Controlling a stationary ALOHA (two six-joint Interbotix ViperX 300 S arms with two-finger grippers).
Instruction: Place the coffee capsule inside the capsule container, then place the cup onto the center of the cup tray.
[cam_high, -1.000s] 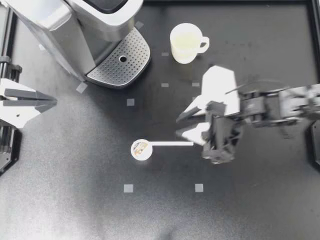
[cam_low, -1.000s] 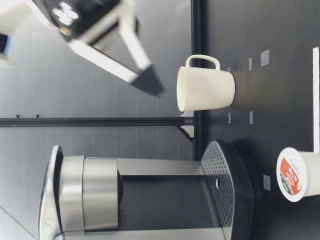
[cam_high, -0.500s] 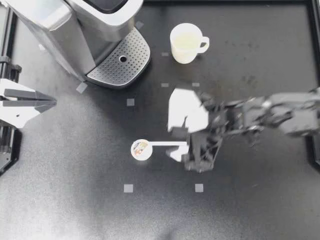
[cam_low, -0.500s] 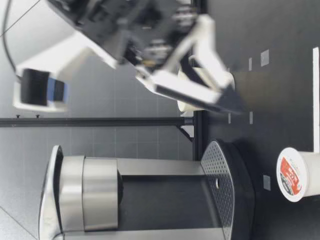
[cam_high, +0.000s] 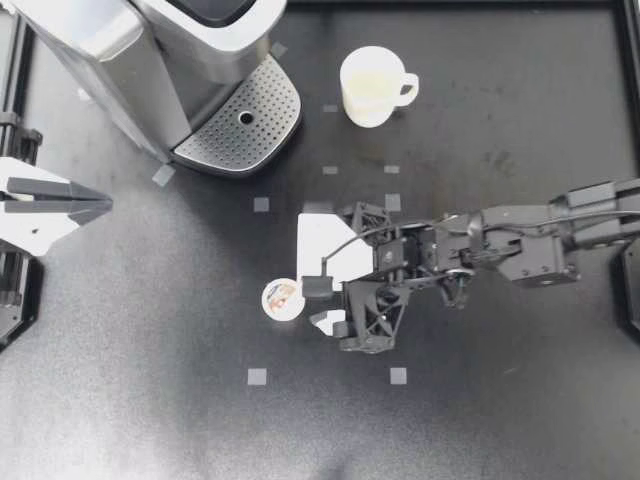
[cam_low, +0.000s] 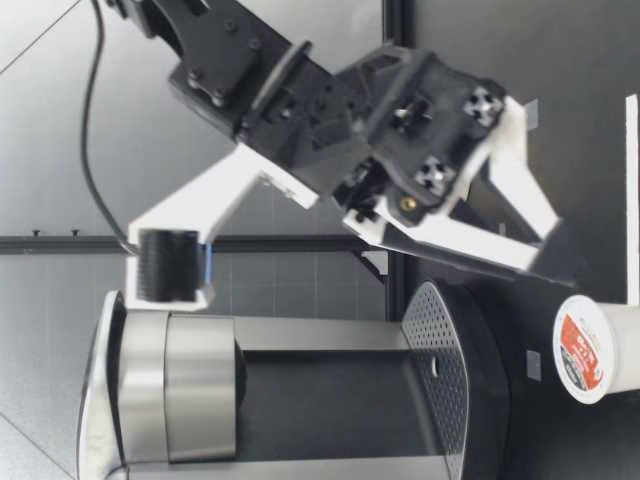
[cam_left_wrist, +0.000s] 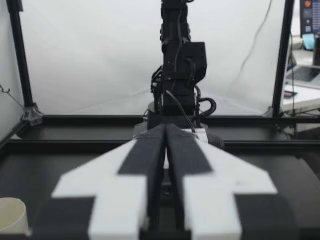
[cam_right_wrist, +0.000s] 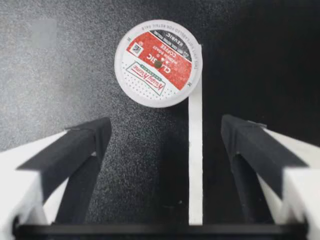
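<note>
Capsule (cam_high: 283, 298) lies ahead of the released right claw (cam_high: 312, 278), untouched, as its wrist view shows; left claw (cam_high: 98, 205) clenched.

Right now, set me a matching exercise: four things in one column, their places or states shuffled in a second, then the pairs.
1. White coffee capsule with red foil lid
2. Cream ceramic mug
3. Right tool
4. Left tool

A. Shut, at the table's left edge
B. Open, just short of the capsule
C. Upright near the silver machine's perforated drip tray
D. Lying ahead of the right tool

Pairs: 1-D, 2-C, 3-B, 4-A
</note>
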